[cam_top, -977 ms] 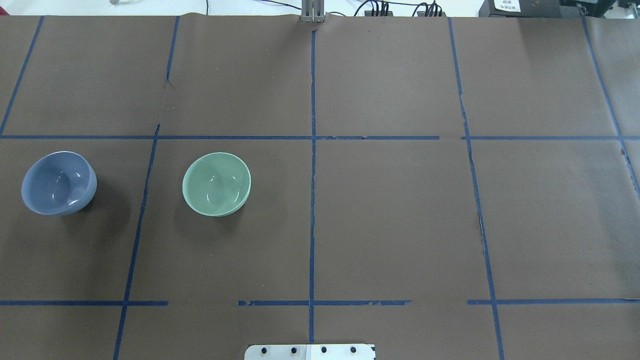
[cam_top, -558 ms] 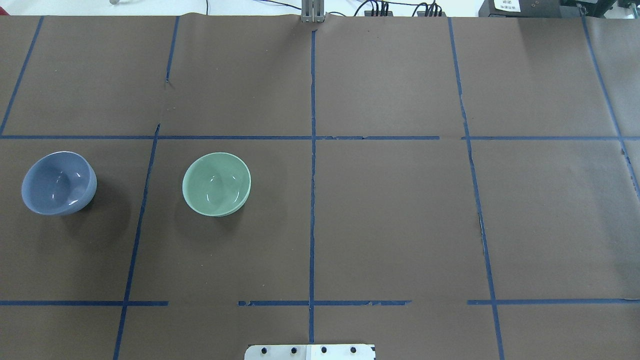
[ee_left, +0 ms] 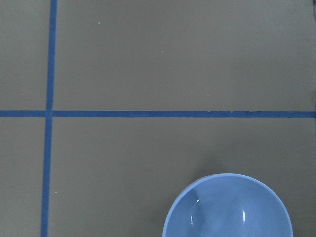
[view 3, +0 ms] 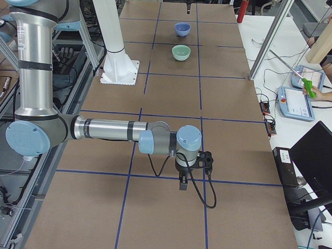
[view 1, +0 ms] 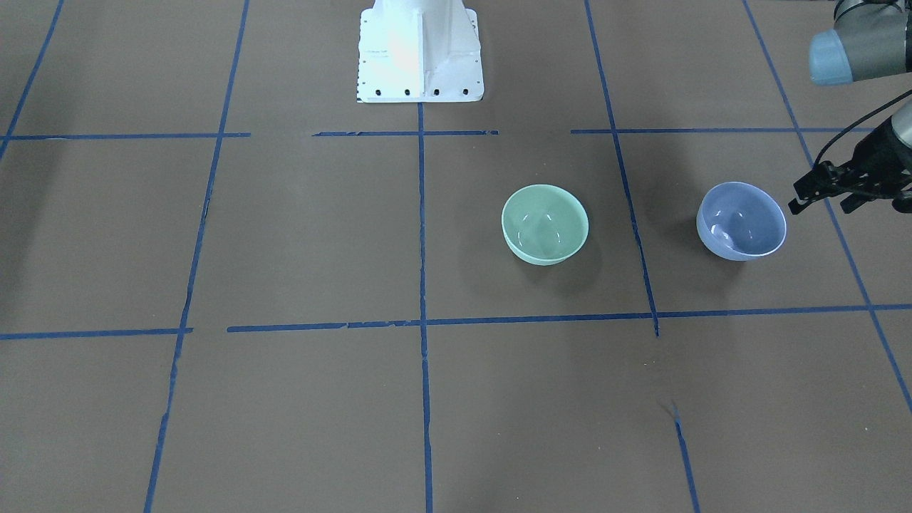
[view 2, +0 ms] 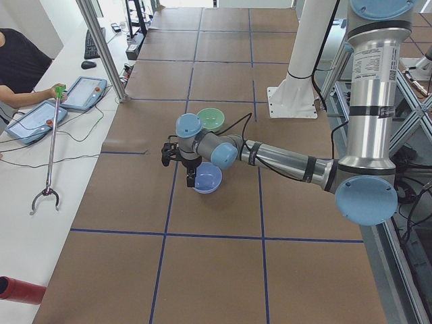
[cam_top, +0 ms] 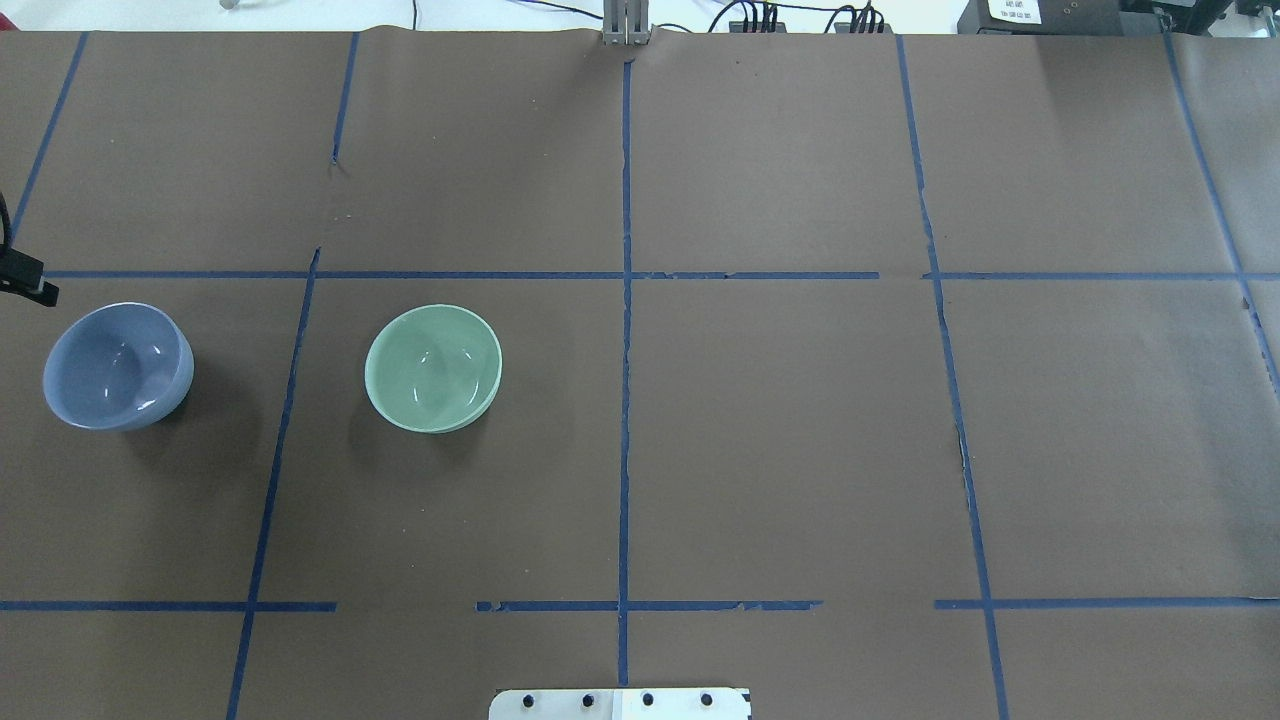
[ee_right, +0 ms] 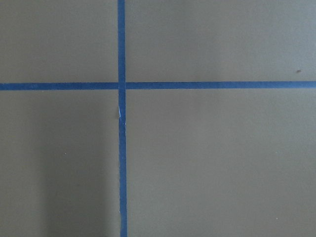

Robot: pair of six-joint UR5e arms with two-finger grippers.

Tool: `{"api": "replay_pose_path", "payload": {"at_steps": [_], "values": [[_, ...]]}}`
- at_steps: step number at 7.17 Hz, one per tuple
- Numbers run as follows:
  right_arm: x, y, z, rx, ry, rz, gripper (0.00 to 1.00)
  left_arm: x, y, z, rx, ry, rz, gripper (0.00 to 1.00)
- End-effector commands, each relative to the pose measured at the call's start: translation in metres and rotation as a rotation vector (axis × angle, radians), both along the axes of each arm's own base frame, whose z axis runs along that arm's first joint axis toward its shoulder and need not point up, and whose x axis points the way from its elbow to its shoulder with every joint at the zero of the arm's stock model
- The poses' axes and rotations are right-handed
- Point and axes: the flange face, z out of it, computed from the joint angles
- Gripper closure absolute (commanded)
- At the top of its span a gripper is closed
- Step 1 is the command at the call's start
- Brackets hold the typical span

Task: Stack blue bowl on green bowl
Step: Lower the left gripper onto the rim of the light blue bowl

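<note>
Newly in view, the left gripper (view 1: pixel 819 201) hovers just beside the blue bowl (cam_top: pixel 117 366), jaws seemingly spread, empty. That bowl sits upright, well apart from the green bowl (cam_top: pixel 433 368). Glossy, rigid, likely slippery and breakable; pinch its rim. Right gripper (view 3: pixel 182 180) jaws: open.

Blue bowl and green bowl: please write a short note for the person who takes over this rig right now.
Left gripper: open, empty, beside the blue bowl, not touching it.
Right gripper: over the table, far from both bowls; it is open.
Blue bowl and green bowl: upright on the table, apart, side by side.
Done: nothing yet.
Left to do: grasp the blue bowl, lift it, set it in the green bowl.
</note>
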Motion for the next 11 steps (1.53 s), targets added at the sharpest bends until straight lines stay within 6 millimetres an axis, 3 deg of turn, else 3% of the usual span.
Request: {"api": "replay_pose_path", "payload": {"at_steps": [1, 3, 4, 7, 9, 10, 11], "values": [[0.0, 0.0, 0.0, 0.001, -0.001, 0.0, 0.0, 0.04, 0.014, 0.048, 0.006, 0.017, -0.02, 0.0], [0.0, 0.0, 0.0, 0.001, -0.001, 0.0, 0.0, 0.039, 0.017, 0.061, -0.004, -0.002, -0.017, 0.0], [0.0, 0.0, 0.0, 0.001, 0.001, 0.0, 0.0, 0.052, 0.027, 0.066, -0.011, -0.005, 0.017, 0.0], [0.0, 0.0, 0.0, 0.001, 0.001, 0.0, 0.0, 0.064, 0.032, 0.066, -0.008, -0.004, 0.046, 0.0], [0.0, 0.0, 0.0, 0.001, 0.001, 0.0, 0.0, 0.057, 0.04, 0.074, 0.034, -0.017, 0.093, 0.73], [0.0, 0.0, 0.0, 0.001, 0.001, 0.0, 0.0, 0.055, 0.043, 0.077, 0.048, -0.022, 0.111, 0.98], [0.0, 0.0, 0.0, 0.001, -0.001, 0.0, 0.0, 0.051, 0.043, 0.071, 0.058, -0.016, 0.105, 1.0]]}}
